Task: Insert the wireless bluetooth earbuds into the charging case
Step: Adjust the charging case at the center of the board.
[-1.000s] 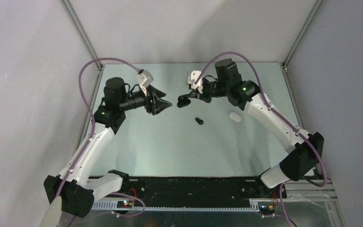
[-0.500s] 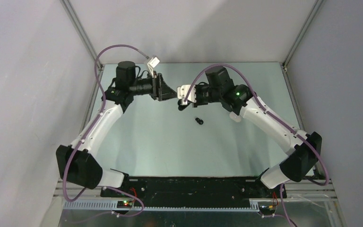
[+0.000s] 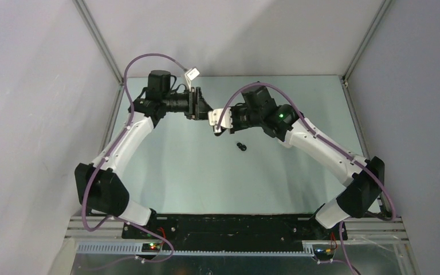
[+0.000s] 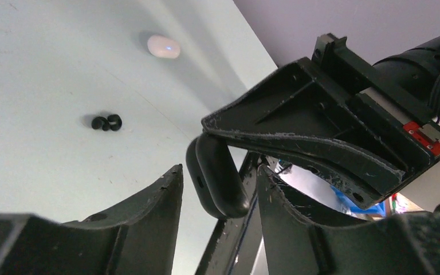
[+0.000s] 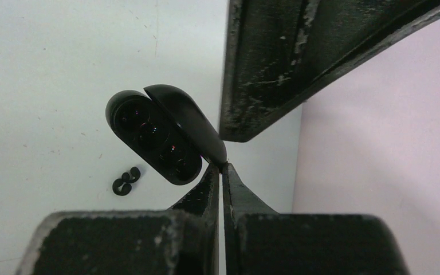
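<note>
My right gripper [image 5: 223, 166] is shut on the lid edge of an open black charging case [image 5: 154, 134] and holds it above the table; its two wells look empty. My left gripper [image 4: 217, 172] is open, with the black case [image 4: 217, 175] between its fingers and a gap on each side. In the top view the two grippers meet at the table's far middle, left [image 3: 205, 110] and right [image 3: 217, 128]. Two black earbuds [image 3: 241, 146] lie together on the table below the case; they also show in both wrist views [image 4: 106, 122] [image 5: 126, 180]. No white earbuds are in view.
A closed white oval case [image 4: 163, 46] lies on the table beyond the black buds; the right arm hides it in the top view. Grey walls and metal frame posts [image 3: 97, 40] close in the table on three sides.
The left arm has moved a little to the right until its open fingers straddle the case. The right gripper has hardly moved the black case. The buds have not moved.
</note>
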`<state>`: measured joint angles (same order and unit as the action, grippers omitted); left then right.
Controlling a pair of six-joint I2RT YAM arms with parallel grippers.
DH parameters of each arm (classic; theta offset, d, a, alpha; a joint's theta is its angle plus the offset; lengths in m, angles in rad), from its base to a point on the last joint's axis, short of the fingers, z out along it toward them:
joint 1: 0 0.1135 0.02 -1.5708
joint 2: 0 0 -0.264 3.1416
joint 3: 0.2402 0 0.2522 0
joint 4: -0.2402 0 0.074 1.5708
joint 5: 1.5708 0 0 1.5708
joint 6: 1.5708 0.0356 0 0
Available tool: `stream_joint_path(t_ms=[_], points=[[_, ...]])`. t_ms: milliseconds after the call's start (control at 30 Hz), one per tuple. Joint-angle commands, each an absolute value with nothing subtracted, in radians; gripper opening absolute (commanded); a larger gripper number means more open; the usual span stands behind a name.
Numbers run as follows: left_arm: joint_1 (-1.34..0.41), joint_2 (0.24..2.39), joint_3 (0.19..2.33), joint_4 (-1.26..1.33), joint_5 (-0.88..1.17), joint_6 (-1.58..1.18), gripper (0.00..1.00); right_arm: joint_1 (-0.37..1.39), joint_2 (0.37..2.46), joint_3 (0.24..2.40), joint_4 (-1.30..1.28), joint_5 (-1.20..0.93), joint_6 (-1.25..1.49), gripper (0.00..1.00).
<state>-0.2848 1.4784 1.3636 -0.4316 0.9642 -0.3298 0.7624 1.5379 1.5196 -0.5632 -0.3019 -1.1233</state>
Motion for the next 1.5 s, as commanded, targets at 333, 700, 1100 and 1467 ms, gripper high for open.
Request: stream_joint_path(t_ms=[333,700,1100,1467], points=[[-0.323,1.506,1.445,-0.612,0.923,-0.230,0.53,0.772,1.550,1.575,-0.507,-0.263,-1.112,0.00],[-0.334,1.528,1.465,-0.613,0.929,-0.226,0.45,0.791,1.544,1.561,-0.509,-0.246,-1.126,0.00],[-0.337,1.531,1.466,-0.612,0.955,-0.220,0.10,0.797,1.537,1.538,-0.491,-0.237,-1.120,0.00],[-0.322,1.516,1.450,-0.614,0.974,-0.181,0.00,0.622,1.395,1.542,-0.683,-0.561,-0.954,0.48]])
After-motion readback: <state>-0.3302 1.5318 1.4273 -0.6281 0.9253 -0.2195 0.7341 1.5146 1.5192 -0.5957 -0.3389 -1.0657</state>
